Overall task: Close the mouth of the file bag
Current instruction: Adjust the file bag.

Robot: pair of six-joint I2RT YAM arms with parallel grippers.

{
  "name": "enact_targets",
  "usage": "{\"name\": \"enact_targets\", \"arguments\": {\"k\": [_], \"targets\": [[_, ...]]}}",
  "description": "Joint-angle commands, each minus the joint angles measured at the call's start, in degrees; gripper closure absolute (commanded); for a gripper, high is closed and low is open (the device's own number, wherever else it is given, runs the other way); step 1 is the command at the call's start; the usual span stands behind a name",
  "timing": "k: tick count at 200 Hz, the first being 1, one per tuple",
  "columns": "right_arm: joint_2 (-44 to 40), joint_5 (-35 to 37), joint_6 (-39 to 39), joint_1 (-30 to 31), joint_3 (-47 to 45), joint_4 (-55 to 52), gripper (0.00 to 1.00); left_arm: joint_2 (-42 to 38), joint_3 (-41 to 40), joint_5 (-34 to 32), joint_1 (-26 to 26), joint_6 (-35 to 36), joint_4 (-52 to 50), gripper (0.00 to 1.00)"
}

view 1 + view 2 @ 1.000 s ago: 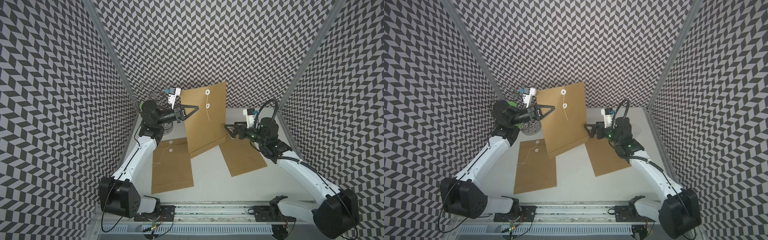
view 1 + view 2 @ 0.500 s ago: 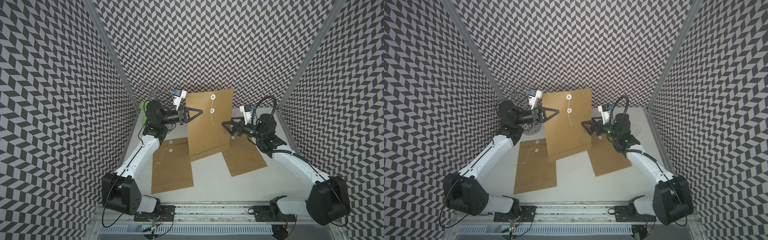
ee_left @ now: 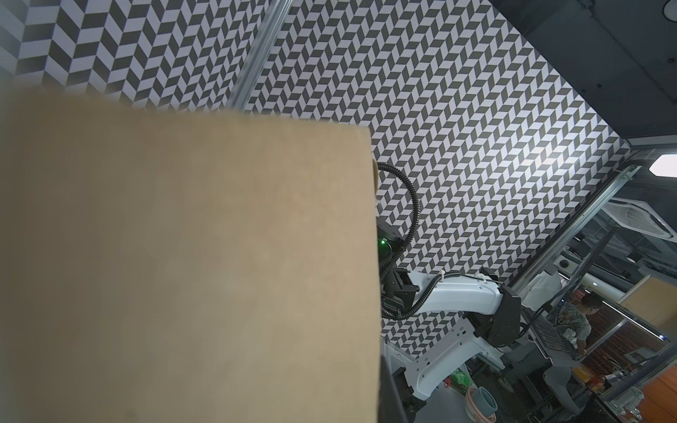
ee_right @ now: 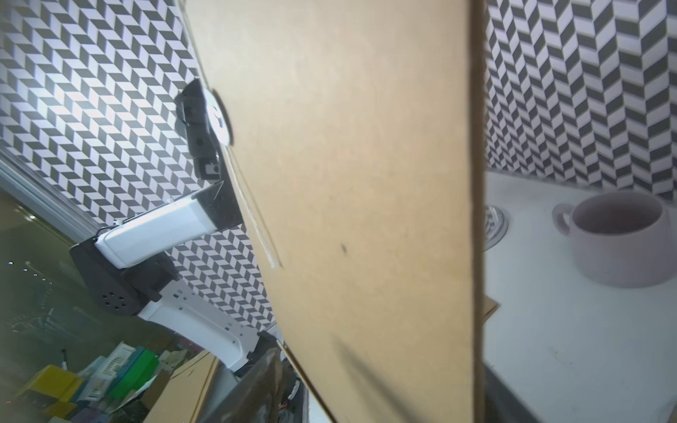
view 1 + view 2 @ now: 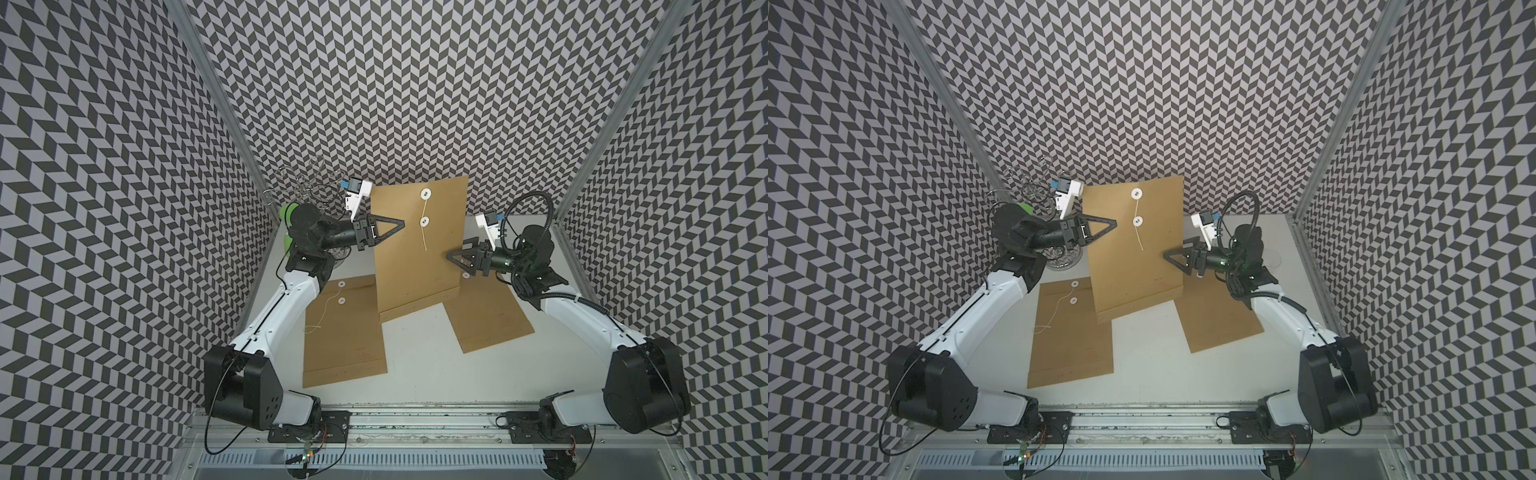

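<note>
A brown file bag (image 5: 415, 257) (image 5: 1133, 270) hangs upright over the middle back of the table. Its mouth end is on top, with two white discs (image 5: 425, 194) and a loose string (image 5: 424, 241) dangling from them. My left gripper (image 5: 401, 224) (image 5: 1115, 222) is shut on the bag's left edge, just below the mouth. My right gripper (image 5: 453, 262) (image 5: 1169, 257) is at the bag's right edge, lower down, with its jaws still apart on either side of the sheet. In the right wrist view the bag (image 4: 366, 183) fills the gap beside a dark finger (image 4: 263, 384). The bag (image 3: 183, 256) hides most of the left wrist view.
Two more brown file bags lie flat on the white table (image 5: 415, 353), one front left (image 5: 340, 332) and one right (image 5: 486, 311). A wire rack (image 5: 303, 187) stands in the back left corner. A pale mug (image 4: 619, 241) stands behind the held bag.
The left arm has moved the bag only slightly to the right. The right gripper has risen to the bag's right edge, and its jaws have narrowed.
</note>
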Motion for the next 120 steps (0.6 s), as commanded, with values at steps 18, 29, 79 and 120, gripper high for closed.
{"name": "enact_targets", "arguments": {"k": [18,29,79,120], "targets": [[-2.4,-1.8,3.8,-0.6,-0.9,5.5,0.64,-0.9,-1.6,-3.1,3.7,1.7,-1.8,1.0],[-2.7,-1.5,4.4,-0.7,-0.9,5.4,0.73,-0.9,-1.7,-4.1,4.1,3.2,-4.2,1.0],[-4.7,2.8,5.8,-1.7,-2.5,2.3,0.97,-0.5,-2.7,-8.9,5.9,7.3,-10.7,0.92],[-6.3,7.7,5.3,-2.1,-4.0,-3.8,1.0,-0.8,-3.0,-15.4,6.0,14.0,-20.5,0.66]]}}
